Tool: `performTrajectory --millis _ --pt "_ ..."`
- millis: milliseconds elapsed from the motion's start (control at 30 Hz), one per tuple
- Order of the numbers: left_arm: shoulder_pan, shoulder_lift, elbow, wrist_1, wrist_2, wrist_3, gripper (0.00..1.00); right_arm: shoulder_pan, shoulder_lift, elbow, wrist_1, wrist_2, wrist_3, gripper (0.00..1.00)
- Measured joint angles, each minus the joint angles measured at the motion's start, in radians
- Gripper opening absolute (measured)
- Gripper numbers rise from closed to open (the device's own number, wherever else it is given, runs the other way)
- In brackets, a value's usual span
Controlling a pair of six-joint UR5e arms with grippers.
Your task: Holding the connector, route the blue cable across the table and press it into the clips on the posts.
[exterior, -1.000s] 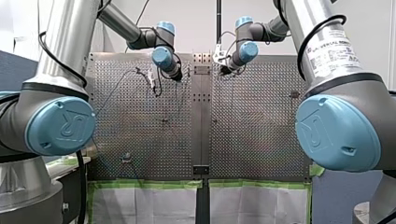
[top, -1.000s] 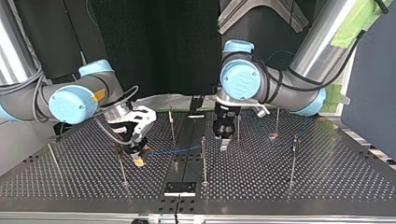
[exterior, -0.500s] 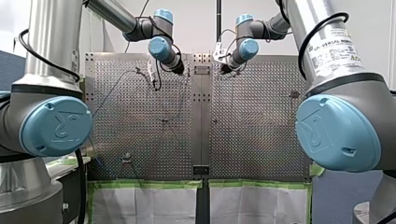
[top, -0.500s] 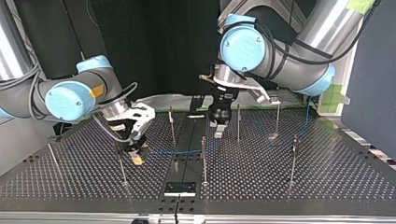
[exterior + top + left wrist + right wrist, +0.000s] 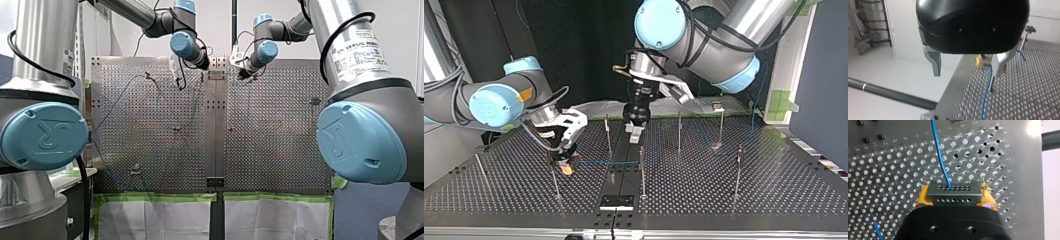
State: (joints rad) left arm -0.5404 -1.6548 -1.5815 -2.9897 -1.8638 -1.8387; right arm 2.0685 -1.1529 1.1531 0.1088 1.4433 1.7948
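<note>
My right gripper is shut on the grey connector, which sits between its yellow pads. The blue cable leaves the connector and runs away over the perforated table. In the top view this gripper hangs low over the table at the left, and the blue cable stretches from it towards a thin post. My left gripper hangs higher near the table's back middle. Its metal fingers stand open with nothing between them; the blue cable lies below.
Several thin posts stand on the table, among them those at the top view's back, right and left front. A black plate lies at the near edge. A metal strip divides the table's halves.
My left arm has lifted its open gripper off the table and swung it towards the top view's left and back. My right gripper has kept hold of the connector, nearly in place.
</note>
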Motion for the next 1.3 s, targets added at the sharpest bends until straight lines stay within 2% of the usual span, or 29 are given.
performTrajectory --millis 167,300,967,1300 --pt "-0.045 -0.033 0.041 -0.03 -0.014 0.018 1.0 0.0 0.0 0.001 0.0 0.0 -0.001 0.0" --pt "-0.06 -0.068 0.076 -0.048 -0.041 0.028 1.0 0.0 0.0 0.001 -0.001 0.0 -0.001 0.0" --pt "-0.064 -0.261 0.269 -0.104 -0.121 0.045 1.0 -0.003 0.0 0.001 -0.005 0.002 -0.001 0.0" --pt "-0.056 -0.336 0.357 -0.092 -0.168 0.047 1.0 -0.004 0.0 0.001 -0.005 0.002 -0.001 0.0"
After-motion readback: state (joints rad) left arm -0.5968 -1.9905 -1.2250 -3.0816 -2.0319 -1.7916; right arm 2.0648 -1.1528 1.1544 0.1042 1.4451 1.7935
